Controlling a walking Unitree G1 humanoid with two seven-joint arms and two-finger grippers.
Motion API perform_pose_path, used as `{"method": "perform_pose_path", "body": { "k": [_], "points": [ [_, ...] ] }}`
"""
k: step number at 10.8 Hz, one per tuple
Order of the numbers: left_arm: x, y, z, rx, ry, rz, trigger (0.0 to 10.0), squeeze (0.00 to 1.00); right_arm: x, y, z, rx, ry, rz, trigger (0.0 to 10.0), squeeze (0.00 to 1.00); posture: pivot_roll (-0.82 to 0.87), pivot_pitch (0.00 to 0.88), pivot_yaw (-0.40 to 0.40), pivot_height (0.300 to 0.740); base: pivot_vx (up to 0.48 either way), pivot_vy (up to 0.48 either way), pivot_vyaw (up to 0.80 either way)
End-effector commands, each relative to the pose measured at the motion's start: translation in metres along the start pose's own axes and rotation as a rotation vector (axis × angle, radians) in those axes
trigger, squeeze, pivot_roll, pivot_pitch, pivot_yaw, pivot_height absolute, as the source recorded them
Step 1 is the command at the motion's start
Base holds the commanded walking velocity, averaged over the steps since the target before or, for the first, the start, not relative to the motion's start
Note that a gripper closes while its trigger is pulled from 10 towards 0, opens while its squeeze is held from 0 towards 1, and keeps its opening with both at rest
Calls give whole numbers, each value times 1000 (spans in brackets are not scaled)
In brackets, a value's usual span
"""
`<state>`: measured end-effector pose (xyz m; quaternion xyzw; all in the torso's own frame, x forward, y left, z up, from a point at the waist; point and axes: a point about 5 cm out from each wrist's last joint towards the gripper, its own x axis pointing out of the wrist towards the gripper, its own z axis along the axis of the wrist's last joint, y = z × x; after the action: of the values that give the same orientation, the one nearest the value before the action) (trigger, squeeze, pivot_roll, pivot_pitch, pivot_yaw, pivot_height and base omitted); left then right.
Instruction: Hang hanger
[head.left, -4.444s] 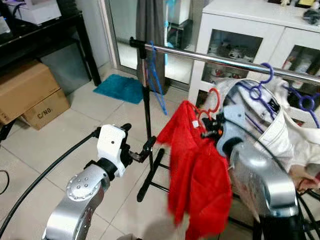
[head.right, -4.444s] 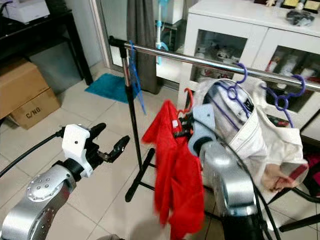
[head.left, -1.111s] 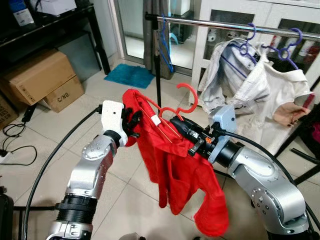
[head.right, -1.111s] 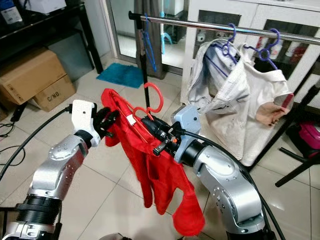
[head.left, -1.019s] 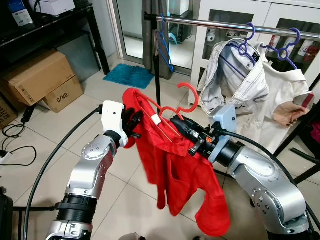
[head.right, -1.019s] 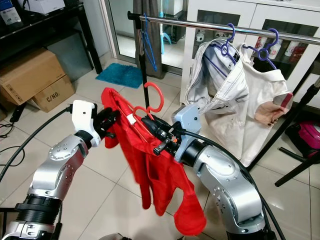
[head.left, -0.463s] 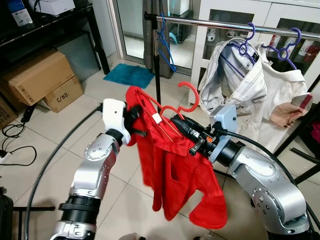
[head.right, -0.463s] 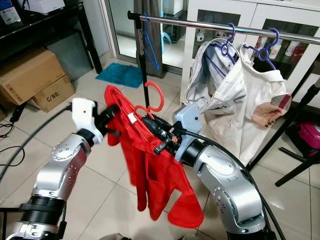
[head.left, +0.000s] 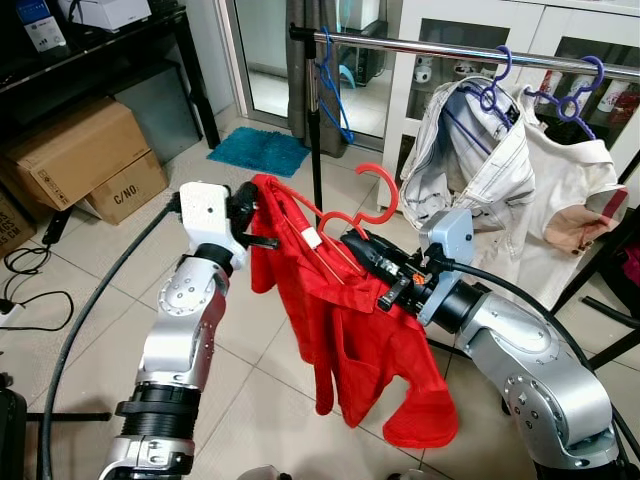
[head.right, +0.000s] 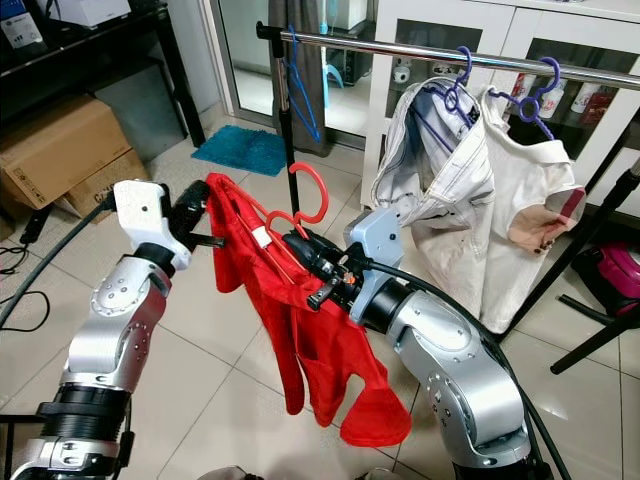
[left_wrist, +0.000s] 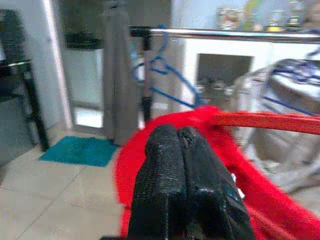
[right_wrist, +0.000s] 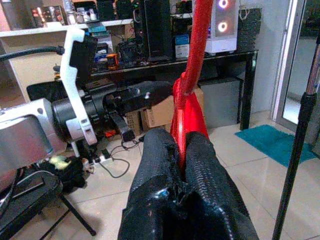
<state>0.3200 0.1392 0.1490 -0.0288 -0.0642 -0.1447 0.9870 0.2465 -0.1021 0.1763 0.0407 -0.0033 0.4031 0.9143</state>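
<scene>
Your right gripper (head.left: 362, 252) is clamped on the red hanger (head.left: 345, 215), fingers pinching the bar just below the hook; the right wrist view shows the red bar running up between the two closed fingers (right_wrist: 200, 170). The hanger sits tilted, hook up, pointing toward the rail (head.left: 450, 50) but well below it and apart from it. The red shirt (head.left: 350, 330) drapes from the hanger and hangs down under your right forearm, above the floor tiles.

Your left gripper (head.left: 250, 210) is at the shirt's far shoulder, at the hanger's left end. Its fingers (left_wrist: 175, 170) are pressed together with nothing seen between them; the red cloth lies just beyond the tips, touching or nearly so, cannot tell which.

On the rail: a blue hanger (head.left: 335, 75) near the left post, and two white garments (head.left: 510, 170) on purple hangers toward the right end.

Cardboard boxes (head.left: 75, 165) stand at far left.
</scene>
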Motion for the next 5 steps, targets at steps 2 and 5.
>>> {"method": "perform_pose_path", "body": {
  "k": [2, 5],
  "points": [
    [-1, -7, -2, 30, 0, -46, 10000, 1000, 2, 6, 14, -37, -72, 38, 0, 0, -108, 0, 73, 740, 0, 0, 0],
    [-1, -7, -6, 57, 28, -59, 10000, 1000, 1, 7, 15, -38, -73, 41, 0, 0, -110, 0, 76, 740, 0, 0, 0]
  ]
}}
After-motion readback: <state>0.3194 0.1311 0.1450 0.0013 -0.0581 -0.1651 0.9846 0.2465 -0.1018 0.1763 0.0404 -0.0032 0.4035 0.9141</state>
